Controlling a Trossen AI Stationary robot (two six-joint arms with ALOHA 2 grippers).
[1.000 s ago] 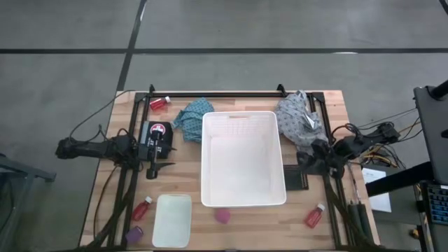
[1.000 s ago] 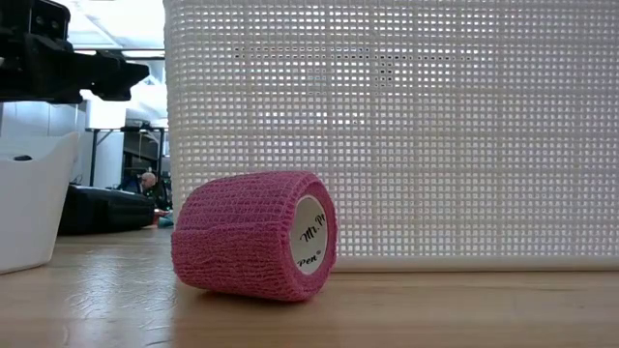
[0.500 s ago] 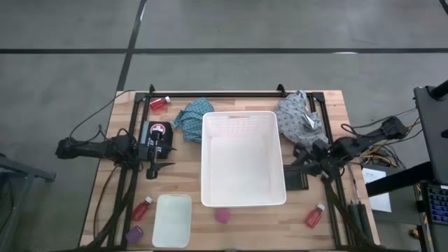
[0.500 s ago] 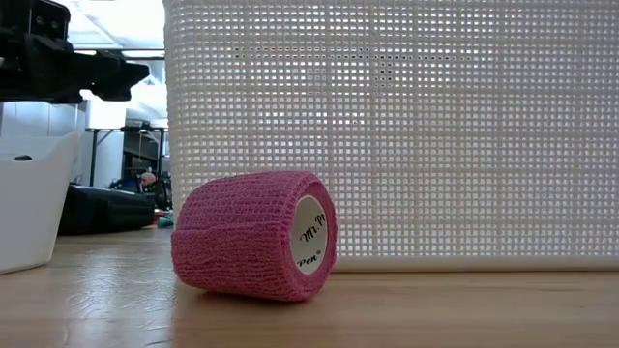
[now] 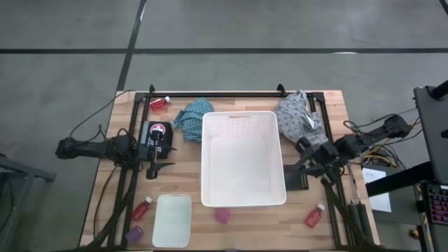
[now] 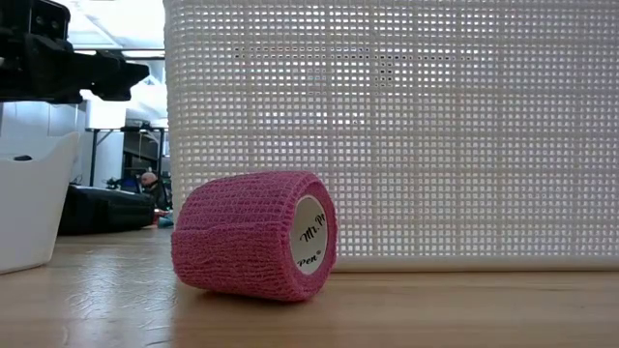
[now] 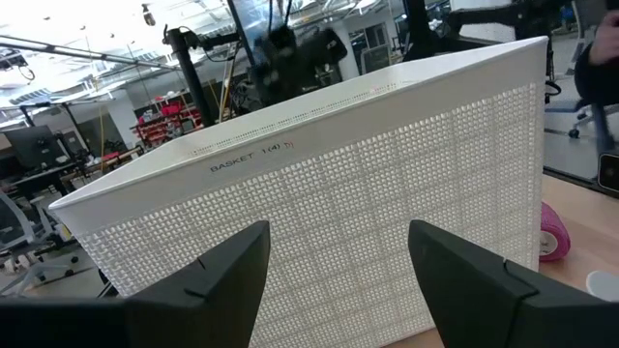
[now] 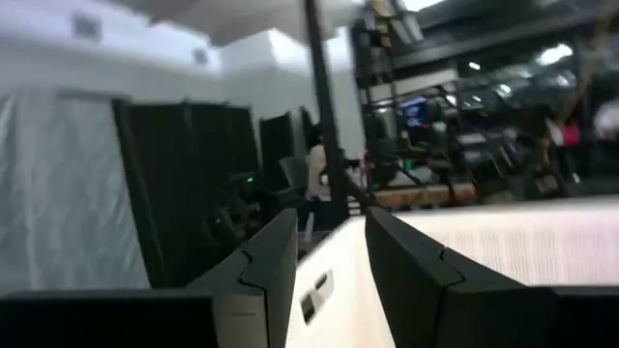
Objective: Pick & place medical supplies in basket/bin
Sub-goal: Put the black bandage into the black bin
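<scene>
Grey floor (image 5: pixel 231 28); bright workshop beyond

Left gripper (image 7: pixel 338 266): you see its jaws spread apart, nothing between them.
Basket (image 7: pixel 387 164): your view faces its white mesh wall, rim lettered "BASKET".
Pink roll (image 7: pixel 553 232): on the tabletop (image 7: pixel 590 198), just beside the basket's corner.

I see big white basket (image 5: pixel 243 159) empty mid-table | pink roll (image 6: pixel 255 235) on its side, just beside it
</scene>
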